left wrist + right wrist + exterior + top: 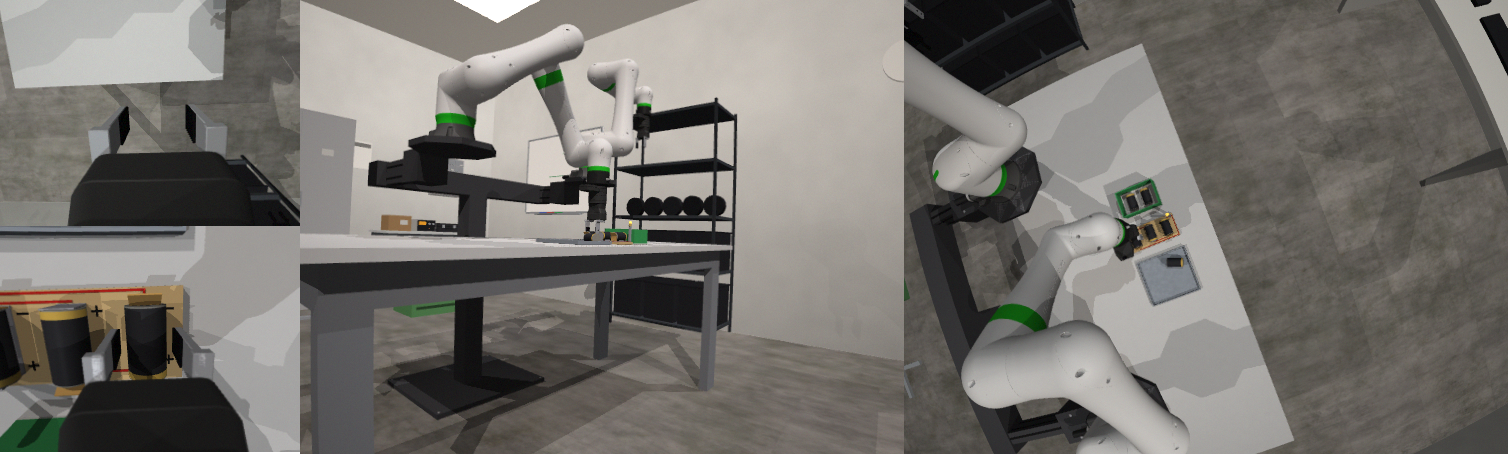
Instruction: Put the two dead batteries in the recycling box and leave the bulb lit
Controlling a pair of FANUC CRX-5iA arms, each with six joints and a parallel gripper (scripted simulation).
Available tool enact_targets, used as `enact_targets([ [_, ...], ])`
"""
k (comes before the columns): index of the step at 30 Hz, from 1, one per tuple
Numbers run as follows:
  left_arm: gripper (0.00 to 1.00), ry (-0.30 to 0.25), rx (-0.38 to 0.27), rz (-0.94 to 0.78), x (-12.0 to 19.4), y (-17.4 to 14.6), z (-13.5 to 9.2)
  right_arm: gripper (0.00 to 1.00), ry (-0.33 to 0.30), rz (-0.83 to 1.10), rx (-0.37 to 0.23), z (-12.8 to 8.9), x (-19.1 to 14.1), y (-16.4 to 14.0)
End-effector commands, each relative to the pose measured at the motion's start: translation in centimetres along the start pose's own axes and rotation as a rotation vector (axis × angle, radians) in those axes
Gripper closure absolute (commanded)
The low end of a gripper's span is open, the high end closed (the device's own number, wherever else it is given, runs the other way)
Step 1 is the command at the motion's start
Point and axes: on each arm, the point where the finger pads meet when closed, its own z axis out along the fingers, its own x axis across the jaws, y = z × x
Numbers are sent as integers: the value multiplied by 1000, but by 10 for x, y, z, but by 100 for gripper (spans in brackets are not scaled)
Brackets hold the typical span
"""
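Note:
My right gripper [146, 340] [594, 232] is open, its fingers on either side of a black battery in the end holder of the tan board [112, 312] [1175, 232], with gaps at both sides. That battery's plain end is at the minus mark and its gold end at the plus side. Two more batteries [1149, 232] [1166, 227] lie in the board's other holders. The bulb [1167, 214] [630, 223] glows yellow. The green recycling box [1157, 191] [640, 236] stands upright holding two batteries [1132, 201] [1146, 195]. My left gripper [157, 117] [641, 144] is open and empty, high up, away from the board.
A grey-blue tray [1169, 289] beside the board, on the side away from the box, holds one battery [1174, 262] lying on its side. The box stands close to the board's other side. The table's long edge runs past the board and tray. A black shelf [676, 167] stands behind.

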Motion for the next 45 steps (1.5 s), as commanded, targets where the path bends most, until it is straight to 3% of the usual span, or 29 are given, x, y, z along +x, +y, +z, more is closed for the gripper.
enact_targets([
  [1, 0, 0, -2, 0, 0, 0, -1, 10, -1, 0, -2, -1, 0, 1],
  [17, 0, 0, -2, 0, 0, 0, -1, 10, -1, 0, -2, -3, 0, 1],
  [30, 0, 0, -2, 0, 0, 0, -1, 10, -1, 0, -2, -53, 0, 1],
  [45, 0, 0, -2, 0, 0, 0, -1, 10, -1, 0, -2, -66, 0, 1],
])
